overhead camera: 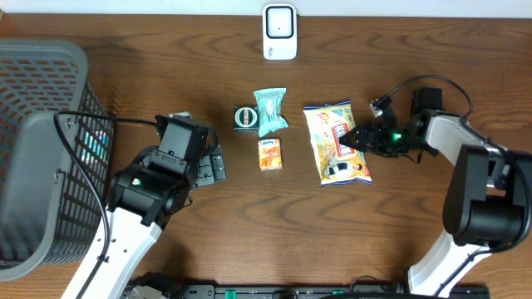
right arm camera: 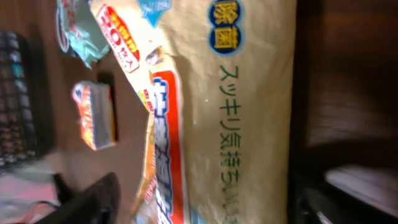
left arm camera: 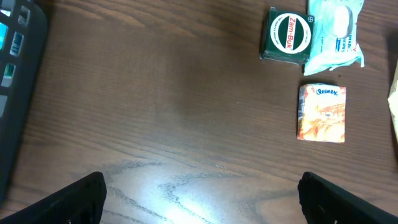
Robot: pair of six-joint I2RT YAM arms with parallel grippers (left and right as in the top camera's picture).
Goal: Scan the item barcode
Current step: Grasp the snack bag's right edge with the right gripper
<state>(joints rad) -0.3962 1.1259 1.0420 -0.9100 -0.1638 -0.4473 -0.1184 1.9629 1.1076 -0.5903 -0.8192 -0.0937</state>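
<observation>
Watching from the near edge. Wooden table (overhead camera: 432,50), with a grey mesh basket (overhead camera: 50,75) filling its left edge. Yellow wipes pouch (overhead camera: 336,143) lies flat a little right of the table's middle, printed face up. No barcode shows on that face, so it is likely underneath. Right gripper (overhead camera: 359,138) sits at the pouch's right-hand edge, fingers apart and astride the pack, nothing pinched as far as I can see. Left gripper (left arm camera: 202,196) hangs toward the left side, fingers spread wide over bare wood, holding nothing. White scanner unit (overhead camera: 279,31) stands at the middle of the far edge, well apart from the pouch. Teal wipes packet (overhead camera: 270,111), Kleenex pack (overhead camera: 270,154) and Zam-Buk tin (overhead camera: 245,118) cluster just left of the pouch.

Judgement: the step in hand is the grasp. Soft, crinkly film, so bite deep on the edge and close firmly. Lift clear before swinging toward the far edge so the neighbours aren't dragged, then turn the underside to the scanner.
</observation>
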